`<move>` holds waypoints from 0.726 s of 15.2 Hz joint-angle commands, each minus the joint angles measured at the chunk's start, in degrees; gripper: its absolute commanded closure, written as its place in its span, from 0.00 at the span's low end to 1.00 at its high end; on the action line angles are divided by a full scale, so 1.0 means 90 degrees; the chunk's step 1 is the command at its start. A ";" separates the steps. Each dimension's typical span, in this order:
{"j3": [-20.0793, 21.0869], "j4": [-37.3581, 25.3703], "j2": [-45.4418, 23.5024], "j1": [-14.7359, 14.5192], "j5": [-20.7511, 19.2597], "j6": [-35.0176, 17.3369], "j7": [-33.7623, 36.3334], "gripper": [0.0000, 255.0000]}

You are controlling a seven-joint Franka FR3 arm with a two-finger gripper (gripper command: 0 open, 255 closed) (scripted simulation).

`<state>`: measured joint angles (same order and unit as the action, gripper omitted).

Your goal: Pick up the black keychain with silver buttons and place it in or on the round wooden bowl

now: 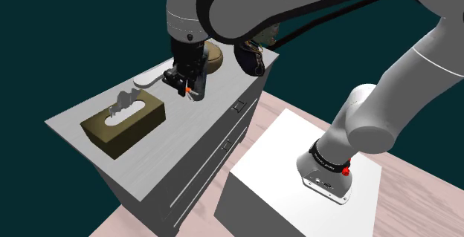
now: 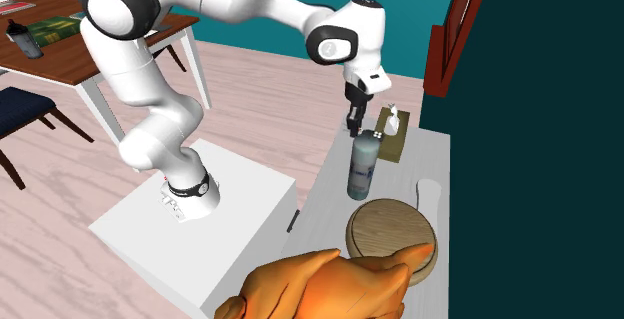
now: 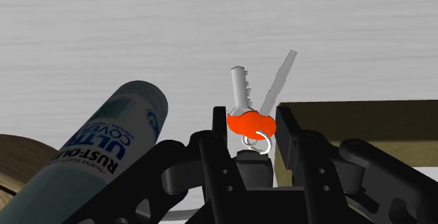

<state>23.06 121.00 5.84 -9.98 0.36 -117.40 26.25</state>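
Observation:
My black gripper (image 3: 253,115) is shut on the keychain (image 3: 250,126), clasping it between the fingers. An orange-red key head, a silver ring and a silver key (image 3: 241,88) stick out past the fingertips, and a second silver key slants out beside the first. In the shoulder view the gripper (image 1: 184,87) hangs a little above the cabinet top with the orange bit (image 1: 187,89) at its tips. The round wooden bowl (image 1: 213,57) sits just behind it. In the second exterior view the gripper (image 2: 354,125) is beyond the bowl (image 2: 390,235).
A spray can (image 2: 362,165) stands between gripper and bowl, close beside the fingers (image 3: 112,152). An olive tissue box (image 1: 123,124) lies on the white drawer cabinet (image 1: 201,131). A white object (image 1: 149,79) lies at the far edge. An orange figure (image 2: 320,285) fills the second exterior view's bottom.

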 commanded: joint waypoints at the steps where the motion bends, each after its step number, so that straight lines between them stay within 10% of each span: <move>1: -0.0013 -0.0135 0.0037 0.0007 0.0015 0.0171 -0.0025 1.00; 11: -0.0296 -0.0648 0.0104 0.0218 0.0024 0.0742 -0.0519 1.00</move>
<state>21.05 115.57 6.88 -8.52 0.65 -111.00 22.74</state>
